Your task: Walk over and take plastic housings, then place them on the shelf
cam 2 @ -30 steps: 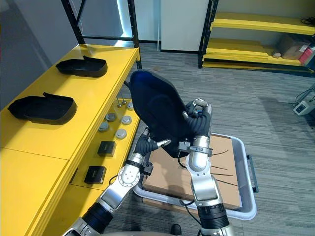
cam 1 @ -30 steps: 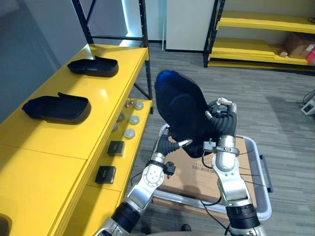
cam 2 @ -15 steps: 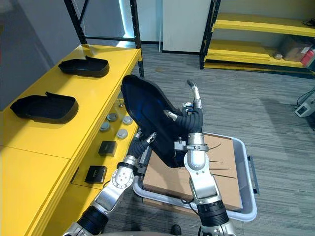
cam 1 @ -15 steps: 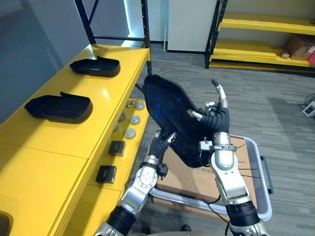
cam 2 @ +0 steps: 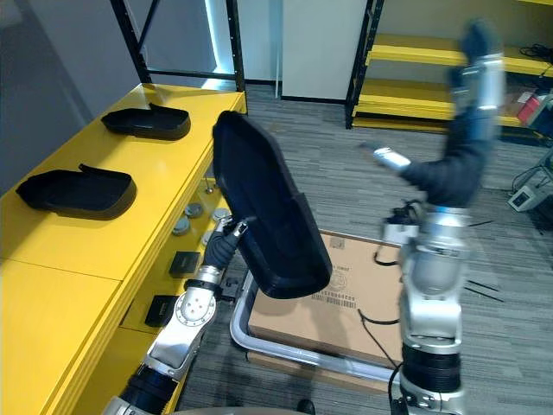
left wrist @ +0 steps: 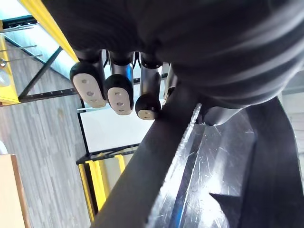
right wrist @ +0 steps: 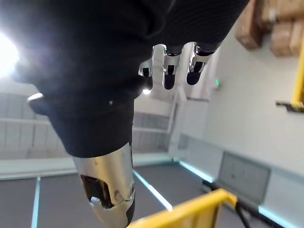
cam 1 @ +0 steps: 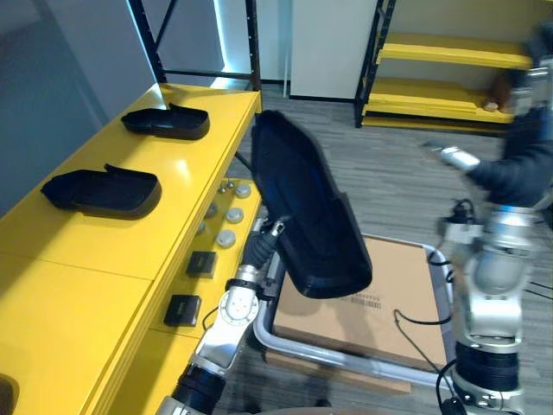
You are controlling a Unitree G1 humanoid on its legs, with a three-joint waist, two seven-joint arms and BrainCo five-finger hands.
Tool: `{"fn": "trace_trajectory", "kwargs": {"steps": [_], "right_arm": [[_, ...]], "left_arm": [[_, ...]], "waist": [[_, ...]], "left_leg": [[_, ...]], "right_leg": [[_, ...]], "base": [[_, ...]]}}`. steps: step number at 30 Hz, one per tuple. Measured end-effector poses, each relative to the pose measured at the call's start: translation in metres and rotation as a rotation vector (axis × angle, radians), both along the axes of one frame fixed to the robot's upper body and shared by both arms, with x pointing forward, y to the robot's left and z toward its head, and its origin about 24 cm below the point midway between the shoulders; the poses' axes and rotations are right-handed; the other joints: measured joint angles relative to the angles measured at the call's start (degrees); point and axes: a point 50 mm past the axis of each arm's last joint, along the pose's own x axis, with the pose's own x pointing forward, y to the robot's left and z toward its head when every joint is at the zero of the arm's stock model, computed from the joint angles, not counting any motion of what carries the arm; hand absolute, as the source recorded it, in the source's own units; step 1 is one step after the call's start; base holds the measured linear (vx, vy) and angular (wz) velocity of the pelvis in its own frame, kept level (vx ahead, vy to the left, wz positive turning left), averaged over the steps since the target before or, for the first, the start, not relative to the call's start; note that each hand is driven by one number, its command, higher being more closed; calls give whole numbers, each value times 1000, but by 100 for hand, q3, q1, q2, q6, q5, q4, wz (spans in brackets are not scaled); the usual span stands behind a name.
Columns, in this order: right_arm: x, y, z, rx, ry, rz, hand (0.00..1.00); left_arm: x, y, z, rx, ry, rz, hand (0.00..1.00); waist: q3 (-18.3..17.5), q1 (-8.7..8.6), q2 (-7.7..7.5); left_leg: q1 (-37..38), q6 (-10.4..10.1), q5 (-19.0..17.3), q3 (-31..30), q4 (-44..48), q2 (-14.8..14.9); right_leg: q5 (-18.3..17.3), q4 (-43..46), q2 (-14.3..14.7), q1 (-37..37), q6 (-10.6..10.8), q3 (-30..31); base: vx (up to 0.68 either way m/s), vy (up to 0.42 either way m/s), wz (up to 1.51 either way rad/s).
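Your left hand (cam 1: 259, 249) was clamped about midway along the left long edge of a black moulded plastic housing (cam 1: 307, 207) and carried it alone in the left eye view. The housing stood steeply. Its long axis rose from near right to far left, and its top end leaned towards the yellow metal shelf (cam 1: 130, 238) just to its left. On that shelf lay the nearer shelved housing (cam 1: 102, 190) and the farther shelved housing (cam 1: 166, 121), well apart, with bare yellow surface nearer you than both. I judge the left hand the one to set the load down, as it was the nearer to the shelf. The housing would need swinging left and laying flat. Below it a grey plastic tray (cam 1: 298, 346) held a flat brown cardboard box (cam 1: 384, 303).

In the right eye view your right hand (cam 2: 458, 164) was raised at the right, well apart from the housing.

In the left wrist view the fingers (left wrist: 118, 92) curled over the housing's rim.

In the right wrist view the fingers (right wrist: 168, 66) were straight, apart from the thumb, and held nothing.
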Motion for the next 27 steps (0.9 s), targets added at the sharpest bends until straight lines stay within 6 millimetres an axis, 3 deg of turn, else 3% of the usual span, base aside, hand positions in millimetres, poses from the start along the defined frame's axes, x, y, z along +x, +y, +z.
{"fn": "trace_trajectory", "kwargs": {"steps": [3, 4, 5, 7, 8, 9, 10, 12, 14, 16, 19, 22, 27], "right_arm": [[-12, -40, -49, 202, 151, -166, 0], [-18, -56, -78, 294, 255, -243, 0], [-22, -63, -94, 341, 316, -279, 0], [-47, -81, -164, 564, 569, -407, 0], [-55, -83, -181, 621, 624, -434, 0], [-78, -83, -222, 769, 753, -491, 0], [-87, -81, -237, 829, 797, -510, 0], [-130, -60, -303, 1109, 987, -556, 0], [-146, -44, -326, 1215, 1073, -557, 0], [-173, -12, -359, 1371, 1237, -502, 0], [-185, 22, -380, 1464, 1401, -384, 0], [-180, 46, -390, 1466, 1514, -254, 0], [-162, 61, -393, 1360, 1633, -120, 0]], "left_arm": [[-4, 14, 2, -23, -10, 81, 100], [-8, 19, 4, -30, -23, 107, 100], [-11, 22, 6, -34, -30, 119, 100], [-19, 30, 10, -45, -57, 166, 100], [-20, 32, 11, -45, -61, 175, 100], [-23, 37, 12, -50, -68, 197, 100], [-24, 38, 12, -54, -70, 204, 100], [-28, 39, 13, -74, -83, 218, 100], [-28, 39, 13, -76, -87, 220, 100], [-28, 37, 14, -84, -91, 215, 100], [-28, 33, 14, -93, -91, 199, 100], [-28, 24, 13, -107, -86, 163, 100], [-27, 20, 14, -105, -87, 144, 100]], "waist": [[2, -66, -3], [2, -80, -3], [2, -81, -3], [3, -78, 1], [3, -78, 3], [2, -79, 9], [3, -78, 12], [7, -58, 17], [12, -58, 24], [48, -58, 74], [95, -57, 109], [135, -49, 112], [283, -6, 67]], "left_leg": [[0, 1, -1, 11, -2, 1], [0, 1, -1, 26, -3, 2], [0, 0, -2, 35, -3, 3], [-2, -4, -5, 69, -7, 11], [-4, -5, -6, 70, -7, 12], [-8, -9, -10, 73, -7, 19], [-9, -13, -12, 76, -7, 21], [-17, -32, -26, 97, -8, 72], [-17, -45, -35, 107, -8, 81], [-19, -60, -46, 120, -7, 89], [-20, -65, -50, 126, -6, 97], [-15, -66, -51, 105, 6, 107], [-13, -67, -49, -109, 102, 88]], "right_leg": [[-3, -6, 0, -11, 2, 13], [-5, -17, 2, -20, 1, 26], [-7, -18, 3, -25, 2, 33], [-46, -19, 9, -45, 11, 59], [-66, -19, 11, -47, 27, 61], [-72, -19, 10, -53, 20, 63], [-75, -18, 9, -54, 15, 65], [-78, 1, -7, -63, 11, 70], [-80, 2, 0, -64, 10, 74], [-86, 4, 6, -66, 11, 81], [-90, 5, 10, -63, 15, 79], [-116, 97, 5, -35, -7, 34], [-330, 433, -48, -4, 6, -217]], "base": [[-5, 0, -1], [-18, 0, -5], [-23, -2, -7], [-23, -7, -7], [-20, -10, -4], [0, 0, 0], [0, 0, 0], [0, 0, 0], [0, 0, 0], [0, 0, 0], [0, 0, 0], [14, 1, 7], [-9, 4, 30]]}}
